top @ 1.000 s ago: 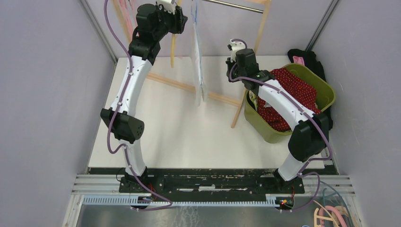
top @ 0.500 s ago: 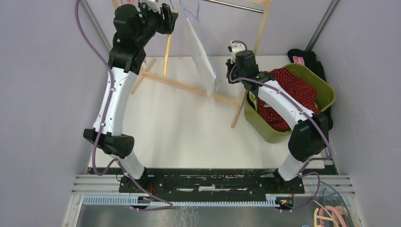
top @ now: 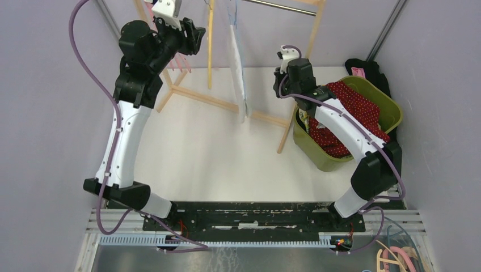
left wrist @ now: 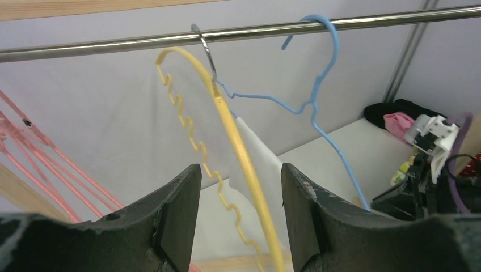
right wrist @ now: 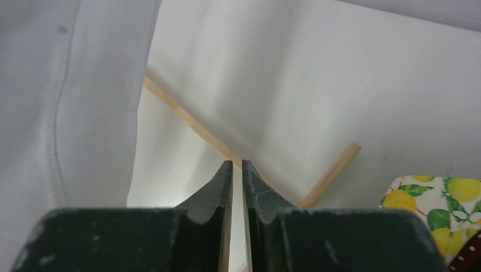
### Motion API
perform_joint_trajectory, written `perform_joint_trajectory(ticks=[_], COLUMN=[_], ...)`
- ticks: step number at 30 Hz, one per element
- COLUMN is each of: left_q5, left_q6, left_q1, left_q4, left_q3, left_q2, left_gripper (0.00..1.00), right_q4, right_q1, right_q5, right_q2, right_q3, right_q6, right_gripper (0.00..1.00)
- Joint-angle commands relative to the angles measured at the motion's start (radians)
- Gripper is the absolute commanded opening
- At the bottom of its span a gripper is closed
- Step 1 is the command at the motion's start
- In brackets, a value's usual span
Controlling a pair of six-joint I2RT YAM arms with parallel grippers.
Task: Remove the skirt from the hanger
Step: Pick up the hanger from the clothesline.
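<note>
From where I stand the white skirt (top: 239, 73) hangs edge-on from the rail (left wrist: 113, 45), over the middle of the counter's (top: 215, 164) far edge, inside the wooden rack (top: 210, 99). I cannot tell which hanger carries it. Up toward the far-left corner the left pincer (left wrist: 239, 173) is spread wide. The arm of a yellow hanger (left wrist: 239, 141) runs just beyond the fingertips, and the fingers are not closed on it. A blue hanger (left wrist: 333, 45) hooks the rail just beside the yellow one, and the skirt shows behind both. The right pincer (right wrist: 237, 165) sits just right of the skirt with its fingers drawn together to a sliver, holding nothing. A green bin (top: 320, 156) of clothes stands at the counter's right edge.
</note>
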Motion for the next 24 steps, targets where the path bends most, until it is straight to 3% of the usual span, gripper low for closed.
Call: perform_joint_trajectory(ticks=[1, 5, 13, 24], left_q5=[0.093, 0.18, 0.158, 0.107], left_q6=[-0.074, -0.142, -0.226, -0.216], left_q1=[-0.001, -0.017, -0.097, -0.25], left_q4=[0.041, 0.083, 0.072, 0.062], left_q3=[-0.066, -0.167, -0.238, -0.032], left_q2=[-0.134, -0.219, -0.234, -0.01], left_gripper=[0.59, 0.54, 0.48, 0.44], right_q4=[0.031, 0.019, -0.026, -0.038], right_q1=[0.01, 0.019, 0.044, 0.056], right_q5=[0.003, 0.005, 0.015, 0.035], right_q2=[-0.085, -0.085, -0.079, -0.101], right_q3=[0.004, 0.007, 0.049, 0.046], right_q6=[-0.015, -0.014, -0.02, -0.02], right_gripper=[0.16, 0.16, 0.18, 0.18])
